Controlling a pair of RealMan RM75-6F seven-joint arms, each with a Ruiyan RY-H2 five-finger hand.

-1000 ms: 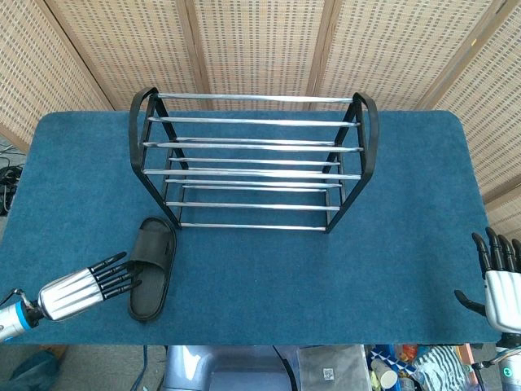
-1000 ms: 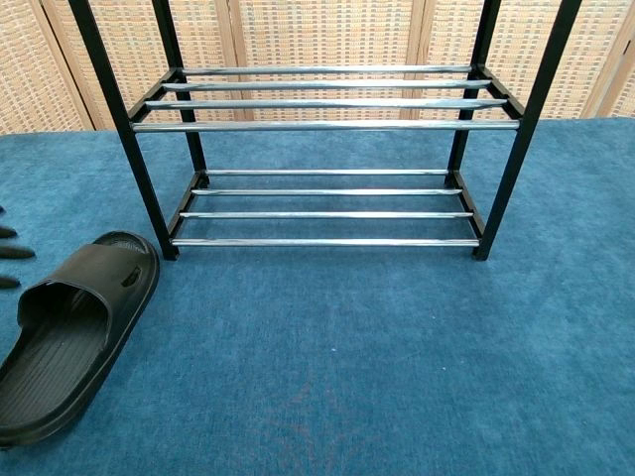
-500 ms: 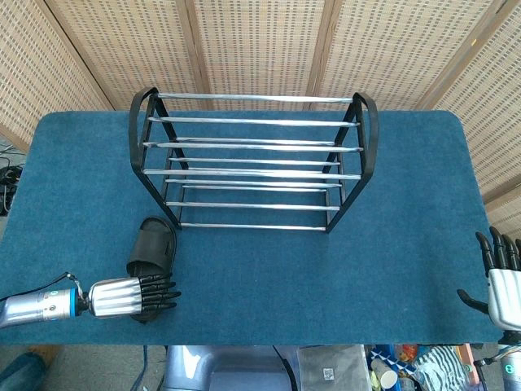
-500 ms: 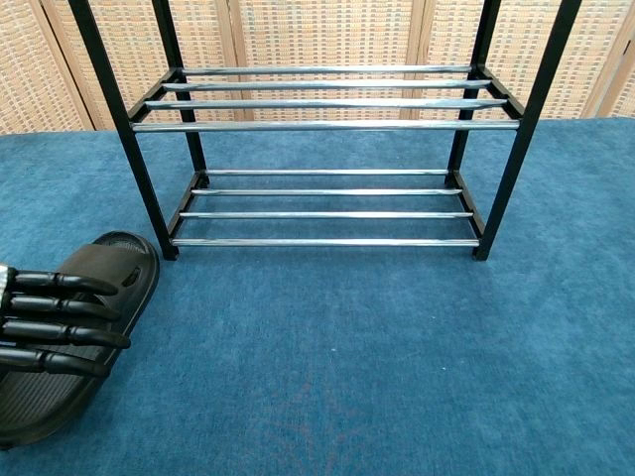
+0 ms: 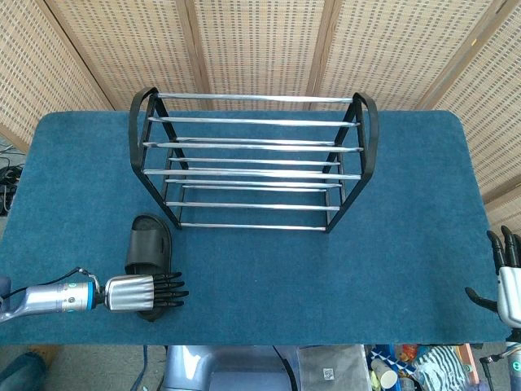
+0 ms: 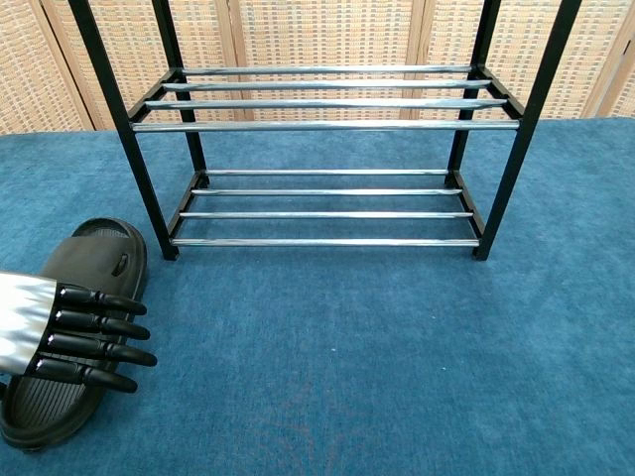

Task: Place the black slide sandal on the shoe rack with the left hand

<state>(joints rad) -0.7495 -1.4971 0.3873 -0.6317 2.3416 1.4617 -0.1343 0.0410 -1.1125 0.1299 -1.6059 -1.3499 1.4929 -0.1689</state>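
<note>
Risk: your left hand (image 6: pixel 69 337) lies flat over the black slide sandal (image 6: pixel 94 263), fingers straight and slightly spread, gripping nothing; closing from here may just push it along the cloth. Sandal sits directly beneath the palm, toe beyond it; shoe rack (image 5: pixel 252 163) further ahead-right.

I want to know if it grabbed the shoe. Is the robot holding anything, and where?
No, it holds nothing. The left hand lies over the black slide sandal near its heel end, fingers straight. The right hand holds nothing.
</note>
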